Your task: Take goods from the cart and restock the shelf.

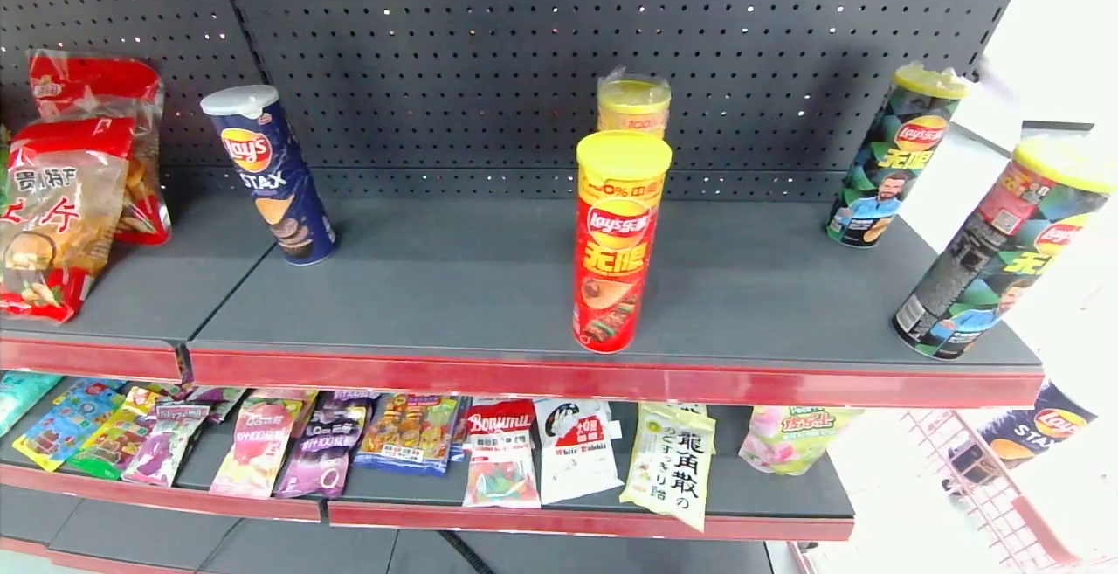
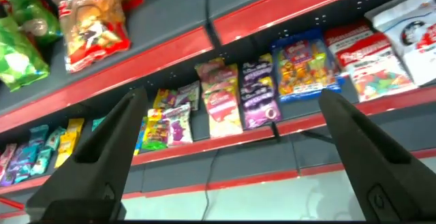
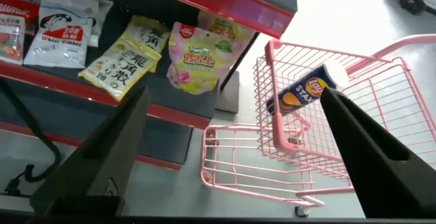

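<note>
The top shelf board (image 1: pixel 489 294) carries several upright chip cans: a dark blue one (image 1: pixel 269 174) at the left, a red one with a yellow lid (image 1: pixel 620 242) near the front edge, and a yellow-lidded one (image 1: pixel 633 105) behind it. Two green-and-black cans (image 1: pixel 895 159) (image 1: pixel 1000 251) stand at the right end. A pink wire cart (image 3: pixel 327 135) stands on the floor beside the shelf's right end, with a dark blue chip can (image 3: pixel 306 91) leaning inside it. My right gripper (image 3: pixel 235 92) hangs open above the floor near the cart, holding nothing. My left gripper (image 2: pixel 233 96) is open and empty in front of the lower shelf.
Red snack bags (image 1: pixel 70 181) stand at the top shelf's left end. The lower shelf (image 1: pixel 576 517) holds a row of flat candy and snack packets (image 1: pixel 498 452). The pegboard back wall (image 1: pixel 524 50) closes the shelf behind. Pale floor (image 3: pixel 170 197) lies beside the cart.
</note>
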`<state>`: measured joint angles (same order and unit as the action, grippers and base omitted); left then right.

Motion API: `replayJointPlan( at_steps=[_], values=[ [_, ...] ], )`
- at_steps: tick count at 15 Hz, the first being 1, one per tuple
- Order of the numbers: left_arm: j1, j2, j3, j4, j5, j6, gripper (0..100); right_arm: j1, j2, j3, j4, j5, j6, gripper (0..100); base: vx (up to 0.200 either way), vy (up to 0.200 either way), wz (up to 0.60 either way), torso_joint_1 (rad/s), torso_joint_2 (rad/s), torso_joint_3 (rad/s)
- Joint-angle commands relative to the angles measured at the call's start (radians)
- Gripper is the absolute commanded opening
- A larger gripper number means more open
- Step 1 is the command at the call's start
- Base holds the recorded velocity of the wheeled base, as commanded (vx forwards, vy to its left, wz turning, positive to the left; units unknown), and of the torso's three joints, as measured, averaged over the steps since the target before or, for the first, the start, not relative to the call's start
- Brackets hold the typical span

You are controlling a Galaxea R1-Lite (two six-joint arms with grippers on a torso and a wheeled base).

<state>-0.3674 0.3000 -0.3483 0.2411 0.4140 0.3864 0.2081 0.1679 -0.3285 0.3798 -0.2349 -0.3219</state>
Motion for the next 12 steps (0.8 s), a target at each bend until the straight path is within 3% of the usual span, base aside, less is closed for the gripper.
replayJointPlan(
  at_steps=[1,11,12],
  values=[
    [0.001,-0.001,0.000,0.000,0.000,-0.001,100,0.001,0.002,0.002,0.001,0.000,0.001,100,0.000,-0.200,0.00,0.002,0.01,0.007],
    [0.001,0.002,0.002,0.001,0.000,0.002,100,0.001,-0.004,0.013,0.001,0.000,0.001,100,0.000,-0.200,0.00,0.000,0.00,0.000],
    [0.001,0.001,0.003,0.000,0.000,0.016,100,0.001,-0.005,0.013,0.001,0.000,0.001,100,0.000,0.000,0.00,0.000,0.00,0.000]
  ],
)
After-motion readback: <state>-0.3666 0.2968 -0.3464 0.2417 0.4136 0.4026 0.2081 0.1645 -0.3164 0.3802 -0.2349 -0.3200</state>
